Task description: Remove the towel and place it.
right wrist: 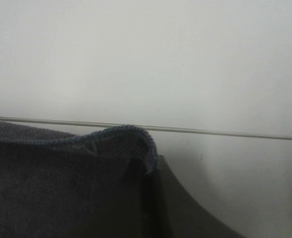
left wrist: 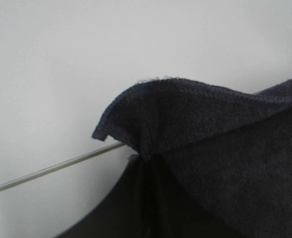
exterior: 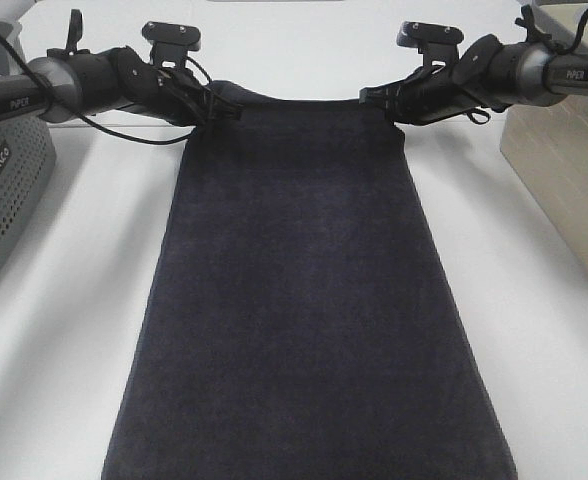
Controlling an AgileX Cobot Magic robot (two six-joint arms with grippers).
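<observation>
The towel [exterior: 304, 300] lies lengthwise down the middle of the exterior high view, spread flat over the white table [exterior: 64, 330]. It runs from just below the two arms to the bottom edge of the frame, where it passes out of sight. Its surface is smooth, with no folds showing across the main body.

The left gripper [exterior: 217, 110] sits at the upper left of the frame, clamped on the towel's far left corner; the cloth bunches upward at that point. The left wrist view confirms it: the hem [left wrist: 158, 82] curls over and gathers into a pinch where the dark jaw meets the fabric.

The right gripper [exterior: 379, 100] sits at the upper right of the frame, clamped on the opposite far corner. In the right wrist view the stitched edge [right wrist: 121, 131] folds over the jaw in the lower centre of the frame.

The far edge between the two grips runs nearly straight and taut.

A grey perforated basket [exterior: 9, 190] stands at the left edge of the exterior view, apart from the towel. A beige bin [exterior: 564, 170] stands at the right edge, also apart from it.
</observation>
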